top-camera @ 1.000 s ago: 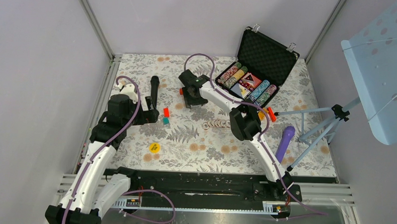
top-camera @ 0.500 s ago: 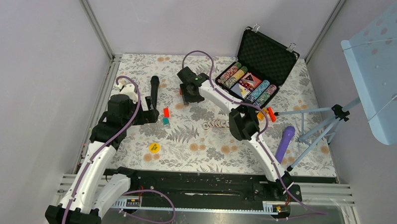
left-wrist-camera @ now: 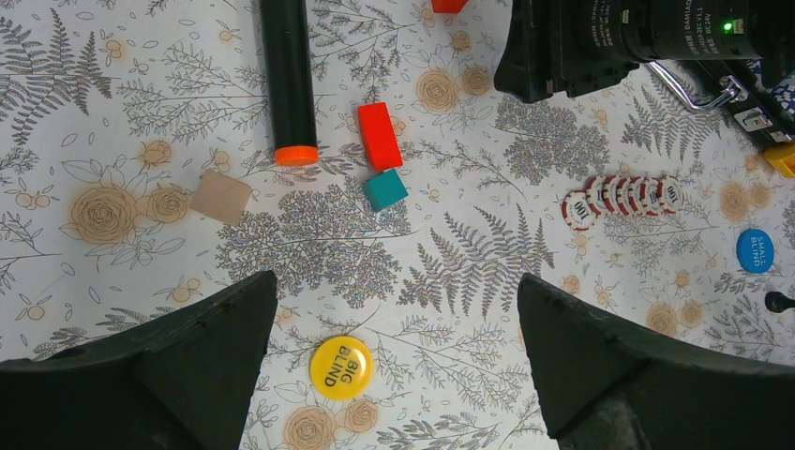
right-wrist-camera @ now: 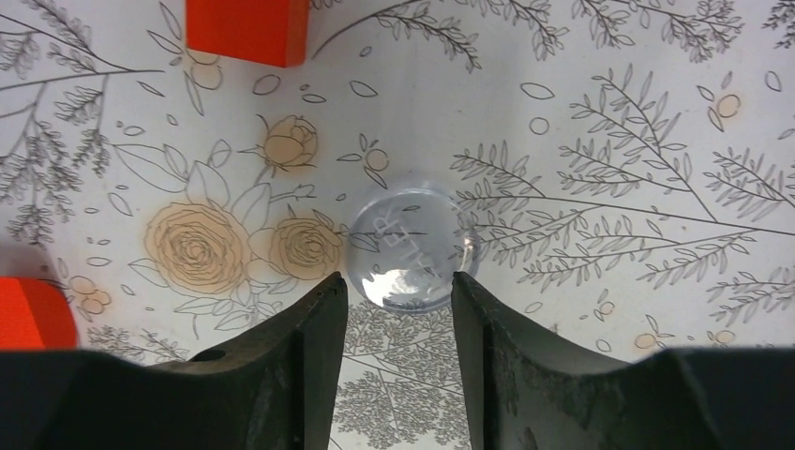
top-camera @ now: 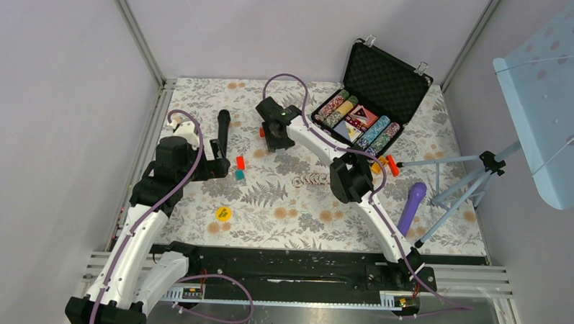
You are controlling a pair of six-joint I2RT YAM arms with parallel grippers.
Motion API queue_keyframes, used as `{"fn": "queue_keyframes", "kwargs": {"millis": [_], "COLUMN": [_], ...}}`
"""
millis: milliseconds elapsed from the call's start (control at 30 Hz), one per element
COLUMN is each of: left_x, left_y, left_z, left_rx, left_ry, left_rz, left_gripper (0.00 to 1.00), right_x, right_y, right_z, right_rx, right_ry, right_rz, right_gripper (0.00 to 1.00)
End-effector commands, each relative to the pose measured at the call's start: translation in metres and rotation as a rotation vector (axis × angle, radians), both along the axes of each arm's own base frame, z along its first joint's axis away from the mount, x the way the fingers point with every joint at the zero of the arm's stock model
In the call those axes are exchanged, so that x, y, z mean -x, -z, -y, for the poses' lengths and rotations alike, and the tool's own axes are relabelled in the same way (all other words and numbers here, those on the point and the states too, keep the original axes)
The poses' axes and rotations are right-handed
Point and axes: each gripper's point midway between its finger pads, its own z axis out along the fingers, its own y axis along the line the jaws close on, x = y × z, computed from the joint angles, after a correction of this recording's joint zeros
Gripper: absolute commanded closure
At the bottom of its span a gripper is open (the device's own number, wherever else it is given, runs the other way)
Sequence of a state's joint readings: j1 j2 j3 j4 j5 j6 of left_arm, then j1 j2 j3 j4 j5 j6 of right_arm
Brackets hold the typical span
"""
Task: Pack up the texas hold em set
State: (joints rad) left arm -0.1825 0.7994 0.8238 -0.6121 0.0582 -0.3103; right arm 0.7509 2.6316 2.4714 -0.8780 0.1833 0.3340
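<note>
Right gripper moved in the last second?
Yes. The right gripper shifted slightly up-frame, ending farther from the chip row.

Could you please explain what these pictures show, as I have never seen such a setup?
These are two robot arms bolted at a table's near edge, the left arm and the right arm, each ending in a two-fingered pincer. The wide picture comes from a fixed camera overhead; the other two come from cameras on the wrists. On the flowered cloth lie an open black case with chip stacks, a row of loose chips, a yellow button, a blue button, a microphone, a red block and a teal block. The left pincer hangs wide open, holding nothing. The right pincer straddles a clear round disc lying on the cloth; whether it grips it I cannot tell.
</note>
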Motion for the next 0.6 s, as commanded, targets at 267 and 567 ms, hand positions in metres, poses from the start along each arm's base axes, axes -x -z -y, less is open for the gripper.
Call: {"fn": "queue_keyframes", "kwargs": {"millis": [267, 567], "left_x": [-0.002, -0.002], "left_y": [-0.008, -0.008], "left_z": [0.004, 0.003], "left_rx": [0.010, 0.009], "left_ry": [0.025, 0.022], "left_rz": [0.038, 0.039], "left_gripper": [0.01, 0.01], "right_x": [0.009, -0.015], "right_y": [-0.011, -0.071], "right_z": [0.046, 0.003], "right_rx": [0.225, -0.092], "right_ry": [-0.011, -0.012], "right_rz": [0.023, 0.154], "right_gripper": [0.42, 0.26]}}
